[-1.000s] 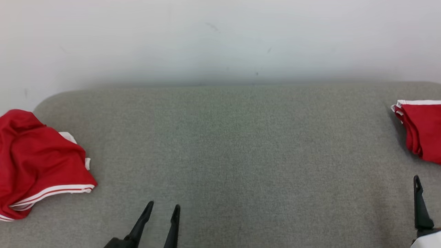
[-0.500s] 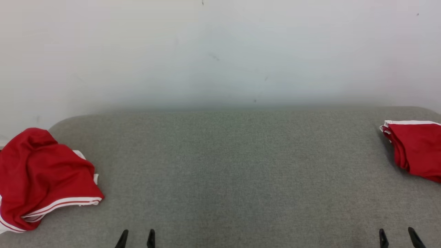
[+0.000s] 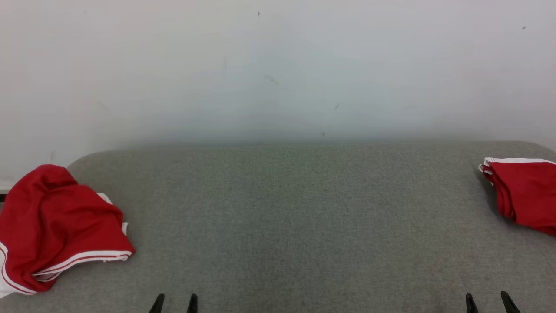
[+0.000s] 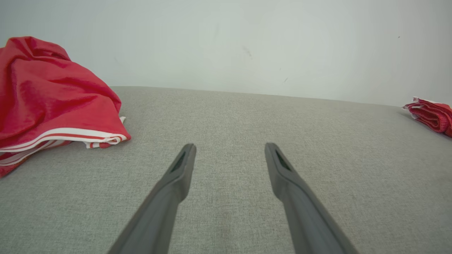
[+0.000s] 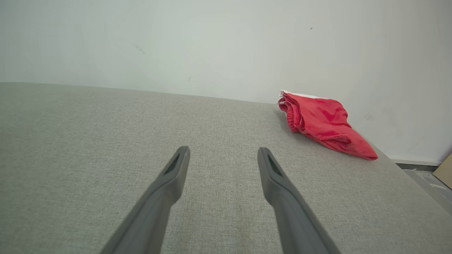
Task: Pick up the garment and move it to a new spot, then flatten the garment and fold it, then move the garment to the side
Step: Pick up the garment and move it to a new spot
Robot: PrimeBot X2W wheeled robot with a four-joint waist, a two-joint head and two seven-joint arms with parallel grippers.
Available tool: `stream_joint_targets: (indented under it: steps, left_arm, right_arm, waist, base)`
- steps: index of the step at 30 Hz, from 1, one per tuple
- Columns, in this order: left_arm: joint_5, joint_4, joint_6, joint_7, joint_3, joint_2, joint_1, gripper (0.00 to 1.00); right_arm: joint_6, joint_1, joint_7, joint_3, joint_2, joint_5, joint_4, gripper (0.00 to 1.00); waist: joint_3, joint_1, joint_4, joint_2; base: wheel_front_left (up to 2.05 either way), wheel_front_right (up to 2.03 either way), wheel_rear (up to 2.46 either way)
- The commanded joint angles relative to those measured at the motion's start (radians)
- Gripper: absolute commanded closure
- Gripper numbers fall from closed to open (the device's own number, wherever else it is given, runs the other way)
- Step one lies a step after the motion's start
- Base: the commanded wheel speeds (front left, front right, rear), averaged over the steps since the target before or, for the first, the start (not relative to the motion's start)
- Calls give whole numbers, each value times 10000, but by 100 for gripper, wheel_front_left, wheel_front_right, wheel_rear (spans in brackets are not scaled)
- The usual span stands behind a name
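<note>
**Grey Top, White Wall**

A big, flat grey cloth-covered top (image 3: pixel 295 208) lies across the bottom half of the frame. A plain white wall (image 3: pixel 173 65) with tiny dark marks (image 3: pixel 271 79) stands behind it. A brown board corner (image 5: pixel 445 171) sits at the lower right.

Bright, even diffuse light w/ faint soft shadows; head view slightly soft, wrist views warped at edges.
</note>
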Motion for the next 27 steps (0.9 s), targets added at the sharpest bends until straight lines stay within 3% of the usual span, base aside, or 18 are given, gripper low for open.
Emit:
stream_joint_targets:
  steps: [1,10,22,27]
  left_arm:
    - [-50,-17,-5,0,0,32,4,0]
    - [-60,-41,-9,-2,-116,31,-98,0]
    - [132,-185,-22,0,-124,33,176,0]
    - [190,-244,-62,0,-19,32,348,0]
  right_arm:
    - [-27,162,-27,5,-6,48,22,0]
    - [-27,253,-27,-12,-3,117,-48,0]
    - [-27,272,-27,537,-4,451,61,0]
    - [-27,173,-28,793,-7,555,148,0]
  waist:
    - [2,1,12,-1]
    - [8,1,423,-1]
    - [-260,1,2715,-1]
    - [-353,1,3379,-1]
  base:
    - [0,0,0]
    - [0,0,0]
    - [0,0,0]
    - [0,0,0]
